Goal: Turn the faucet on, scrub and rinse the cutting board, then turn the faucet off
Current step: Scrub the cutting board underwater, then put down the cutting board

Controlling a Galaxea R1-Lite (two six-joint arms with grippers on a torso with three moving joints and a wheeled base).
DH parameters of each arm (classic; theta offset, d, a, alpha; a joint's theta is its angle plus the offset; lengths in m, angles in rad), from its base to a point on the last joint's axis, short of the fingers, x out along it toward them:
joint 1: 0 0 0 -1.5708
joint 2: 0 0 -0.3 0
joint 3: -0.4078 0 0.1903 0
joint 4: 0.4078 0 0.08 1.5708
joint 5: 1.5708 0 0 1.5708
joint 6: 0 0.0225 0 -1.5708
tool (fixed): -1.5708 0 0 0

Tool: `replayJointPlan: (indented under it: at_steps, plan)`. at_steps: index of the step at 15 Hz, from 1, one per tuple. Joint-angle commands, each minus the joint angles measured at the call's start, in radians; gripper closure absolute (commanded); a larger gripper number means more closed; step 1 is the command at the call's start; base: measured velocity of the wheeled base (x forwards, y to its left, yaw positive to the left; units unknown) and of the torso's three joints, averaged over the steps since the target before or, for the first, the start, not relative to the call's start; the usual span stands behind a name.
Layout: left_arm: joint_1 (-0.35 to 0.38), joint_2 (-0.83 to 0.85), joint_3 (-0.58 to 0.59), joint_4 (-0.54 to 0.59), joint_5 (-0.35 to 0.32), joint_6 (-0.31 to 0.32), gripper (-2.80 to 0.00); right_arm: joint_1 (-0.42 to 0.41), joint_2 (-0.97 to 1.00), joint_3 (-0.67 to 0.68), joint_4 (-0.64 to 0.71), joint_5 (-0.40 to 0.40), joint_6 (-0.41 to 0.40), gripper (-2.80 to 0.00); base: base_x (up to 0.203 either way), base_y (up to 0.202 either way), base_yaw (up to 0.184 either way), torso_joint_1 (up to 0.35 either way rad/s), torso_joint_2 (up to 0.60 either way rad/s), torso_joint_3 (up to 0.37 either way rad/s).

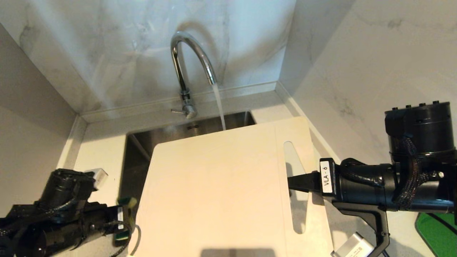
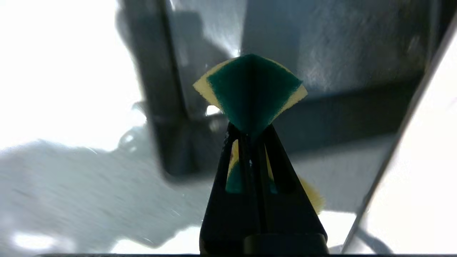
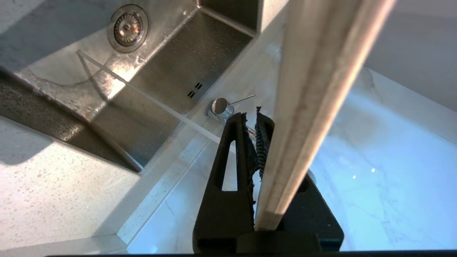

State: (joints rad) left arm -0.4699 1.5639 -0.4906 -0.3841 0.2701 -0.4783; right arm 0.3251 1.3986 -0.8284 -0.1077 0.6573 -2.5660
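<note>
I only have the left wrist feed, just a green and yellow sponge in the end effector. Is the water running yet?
Observer: Yes. In the head view a stream falls from the faucet into the sink, just behind the far edge of the cutting board.
Operator: Who has the board?
Observer: The right end effector is clamped on the board near its handle slot, holding it over the sink.
Operator: Where is my sponge compared with the board?
Observer: The left end effector holds the sponge at the board's left edge, low in the head view.
Operator: Is the drain blocked?
Observer: The right wrist view shows the drain strainer uncovered.
</note>
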Motion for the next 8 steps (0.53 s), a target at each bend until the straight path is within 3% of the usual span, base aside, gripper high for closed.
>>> replayJointPlan:
  at_steps: [1,5,8]
  plan:
    - [0.1,-0.089,-0.044,0.019,-0.023,0.049,0.0,0.0,-0.007,0.009,0.0,0.0,-0.016,0.0,0.0,0.0,0.0,0.0,0.0,0.0]
    - [0.22,-0.122,-0.115,0.101,-0.146,0.056,0.0,-0.011,-0.051,0.072,0.001,-0.001,0.004,0.0,0.0,0.0,0.0,0.0,0.0,0.0]
    - [0.229,-0.117,-0.146,0.128,-0.166,0.058,0.0,-0.036,-0.136,0.164,0.0,-0.006,0.082,0.0,0.0,0.0,0.0,0.0,0.0,0.0]
